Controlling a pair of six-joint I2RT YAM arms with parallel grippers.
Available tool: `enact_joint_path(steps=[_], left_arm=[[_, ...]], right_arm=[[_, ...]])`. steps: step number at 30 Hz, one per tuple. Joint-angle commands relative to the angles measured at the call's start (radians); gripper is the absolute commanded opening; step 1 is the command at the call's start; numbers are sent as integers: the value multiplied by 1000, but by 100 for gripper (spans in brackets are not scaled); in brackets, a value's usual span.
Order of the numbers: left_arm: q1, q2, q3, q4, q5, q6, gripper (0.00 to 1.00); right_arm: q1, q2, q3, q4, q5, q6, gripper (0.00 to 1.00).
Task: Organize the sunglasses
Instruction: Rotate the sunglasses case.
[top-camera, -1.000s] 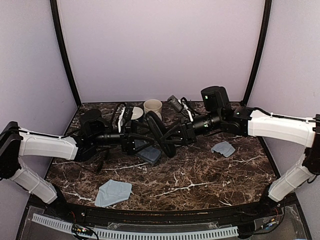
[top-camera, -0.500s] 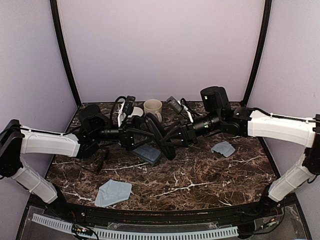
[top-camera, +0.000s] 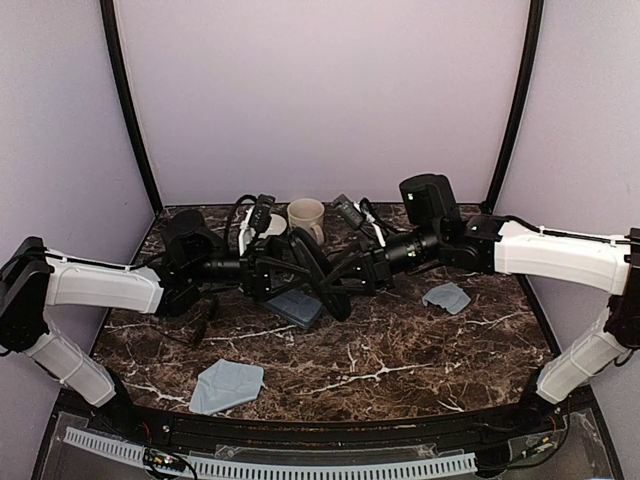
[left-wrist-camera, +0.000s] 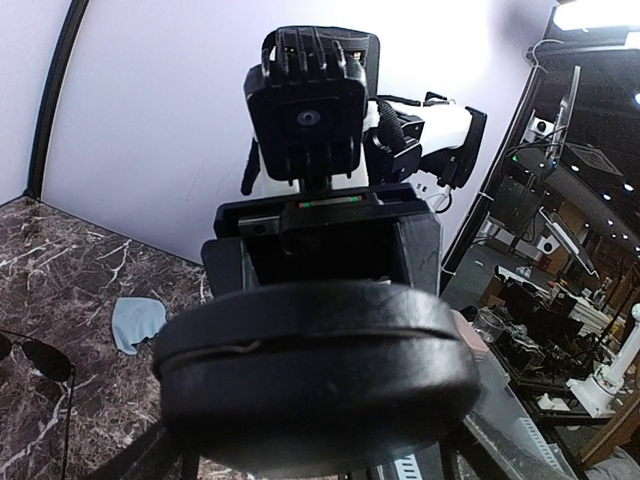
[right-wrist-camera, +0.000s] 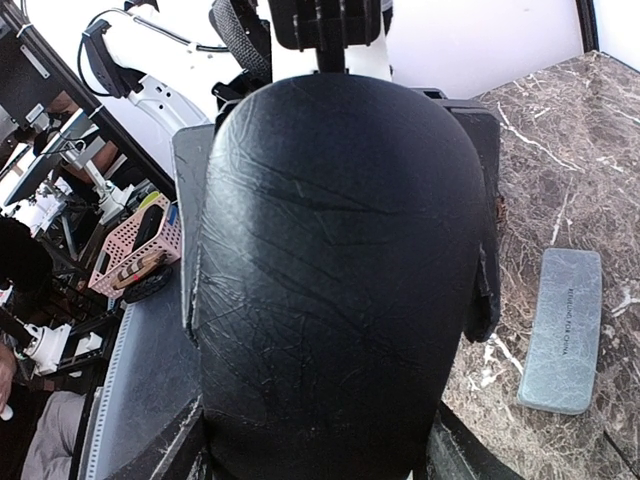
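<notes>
Sunglasses, a wire pair, lie on the table, apart from the black case that the right gripper pinches aloft over mid-table. The left gripper meets it from the left, jaws wide around it; whether they grip cannot be told. This looks like opening the case, so the left must next clamp one half squarely.

Lit softly from overhead; dim on the dark veined marble tabletop beneath the right gripper; washed to white beyond it; dull sheen on the creased black oval case in its grip; bowed at wrist-view edges.
</notes>
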Motion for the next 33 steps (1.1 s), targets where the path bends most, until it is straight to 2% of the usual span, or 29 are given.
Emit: enact_joint_path(steps=[1,13,15,17,19,20,22,25,33], left_arm=[[-4,0,31,28,15,-8,82],[-4,7,25,45,32,-27,60],[-4,3,23,42,35,-24,47],[-4,0,22,35,38,-21,29],[-5,-5,21,23,31,-19,7],[-4,-8,20,17,22,-18,0],[-4,-15,17,7,6,-13,0],[-4,-27,9,-7,-18,1,0],[-4,-24,17,-39,-17,15,0]], right_arm=[[13,-2,-4,46,0,-13,16],[15,-5,-21,69,10,-5,16],[13,-5,-27,80,12,5,17],[14,1,-28,81,25,14,22],[13,11,-18,68,43,19,31],[13,15,-14,60,50,21,39],[13,19,-6,51,58,23,52],[15,12,-7,52,66,24,66],[15,10,-8,54,80,30,71]])
